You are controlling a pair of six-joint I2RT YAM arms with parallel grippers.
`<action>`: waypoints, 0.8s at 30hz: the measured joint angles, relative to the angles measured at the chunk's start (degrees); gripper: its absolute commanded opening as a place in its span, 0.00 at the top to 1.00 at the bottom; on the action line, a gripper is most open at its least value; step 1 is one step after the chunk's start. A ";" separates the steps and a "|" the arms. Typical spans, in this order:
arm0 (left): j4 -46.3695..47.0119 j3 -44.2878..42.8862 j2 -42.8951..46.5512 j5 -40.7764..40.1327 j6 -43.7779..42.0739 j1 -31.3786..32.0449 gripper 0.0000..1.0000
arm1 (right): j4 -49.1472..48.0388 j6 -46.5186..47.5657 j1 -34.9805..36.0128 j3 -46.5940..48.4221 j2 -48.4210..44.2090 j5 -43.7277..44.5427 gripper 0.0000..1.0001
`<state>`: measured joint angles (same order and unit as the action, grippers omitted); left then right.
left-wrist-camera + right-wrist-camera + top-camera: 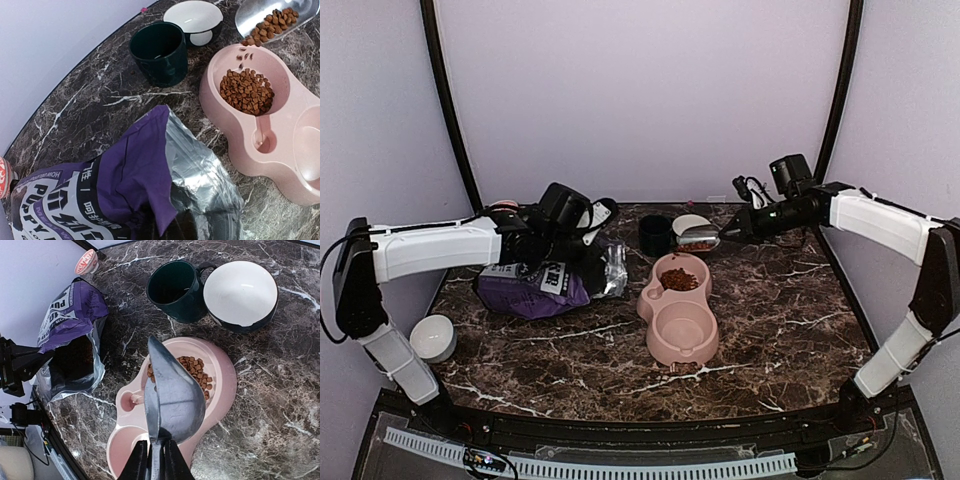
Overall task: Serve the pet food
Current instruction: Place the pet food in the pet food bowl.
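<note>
fingers of my right gripper are nearly closed, pinching the thin handle of a metal scoop. my left gripper is closed tight, and from the top view and the right wrist view it looks clamped on the mouth edge of the purple bag, though its own camera doesn't show the fingertips.

nearest to me, by the left arm's base, a small white bowl sits at the edge of the marble table. further in, near the middle, i see the pink double bowl, set lengthwise away from me. the pet food lies as a loose brown heap in its far compartment. the scoop hangs tilted just above that compartment with its lip pointing down into it. more kibble sits in the scoop's pan, and a few pellets are in the air between the lip and the heap.

left of the double bowl the bag lies on its side, silver lining showing at the open mouth. beyond the double bowl, near the back edge, a dark green mug stands upright, just beside a round bowl that is white inside and dark outside. a red-and-white cup stands at the far left, behind the bag.
</note>
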<state>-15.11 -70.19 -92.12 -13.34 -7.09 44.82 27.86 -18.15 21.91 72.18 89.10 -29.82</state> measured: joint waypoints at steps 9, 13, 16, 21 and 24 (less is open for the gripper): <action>-5.20 -3.54 -6.19 1.77 -1.60 1.33 1.00 | 6.62 6.60 5.11 4.74 3.93 8.24 1.00; -5.73 -3.76 -6.67 1.68 -1.60 1.60 1.00 | 9.14 8.48 5.86 4.74 5.38 10.60 1.00; -6.19 -4.11 -6.71 1.44 -1.57 1.62 1.00 | 10.14 9.42 6.14 4.79 5.55 12.22 1.00; -7.10 -4.61 -7.02 0.79 -1.60 1.77 1.00 | 11.85 10.47 7.69 5.75 5.55 15.04 1.00; -7.96 -4.94 -7.10 0.85 -1.55 1.86 1.00 | 12.66 10.60 8.55 6.69 5.55 16.52 1.00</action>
<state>-23.07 -75.13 -99.22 -12.49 -8.64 46.68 40.51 -7.55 30.46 78.87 94.65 -13.30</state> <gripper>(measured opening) 0.008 0.105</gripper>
